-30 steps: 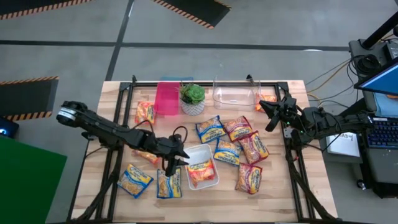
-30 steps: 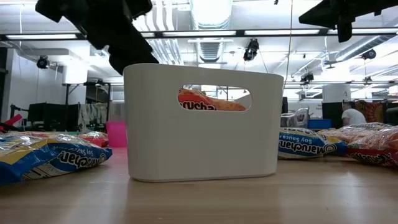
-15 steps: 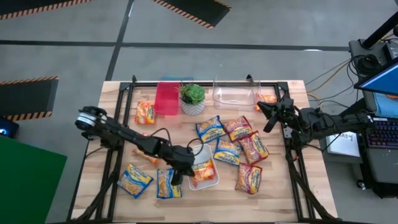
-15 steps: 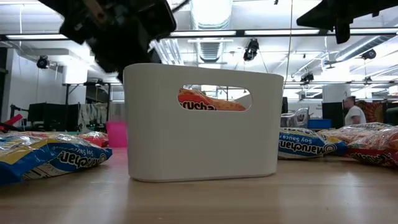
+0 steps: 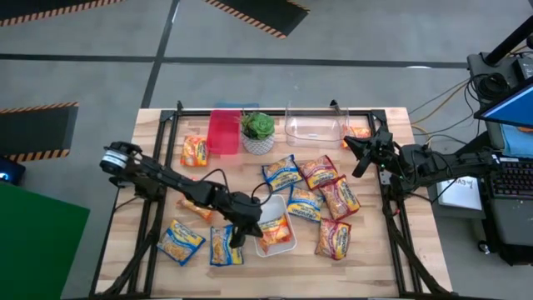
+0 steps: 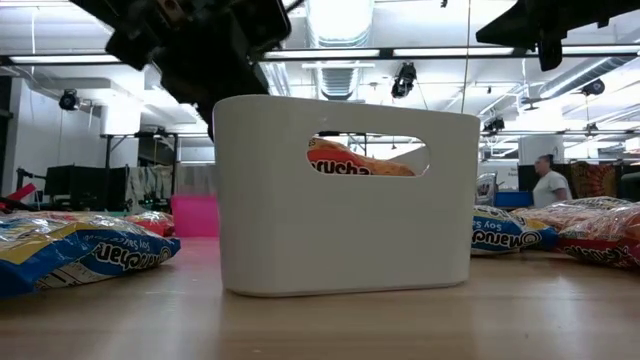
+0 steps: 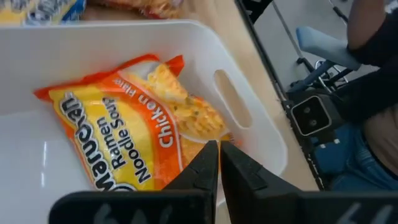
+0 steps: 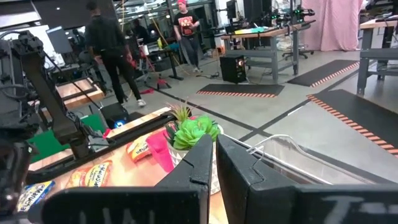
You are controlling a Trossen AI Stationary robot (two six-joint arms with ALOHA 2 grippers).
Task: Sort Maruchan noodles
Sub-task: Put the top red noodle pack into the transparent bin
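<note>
Now your left gripper [image 5: 248, 233] sits at the left rim of the small white plastic bin [image 5: 286, 244], fingers pressed together with nothing between them. Directly beyond its tips, inside the bin, lies the orange-edged crinkly chicken noodle packet [image 7: 134, 142]; its long axis seems to run along the bin's length, tilted against the far wall. The other flat yellow packets [image 5: 304, 202] lie spread on the wooden table [image 5: 366, 258], some left of the bin, most to its right. Your right gripper [image 5: 360, 157] waits, also closed and empty, raised at the table's right edge, nearer to that right-hand group, I think.
</note>
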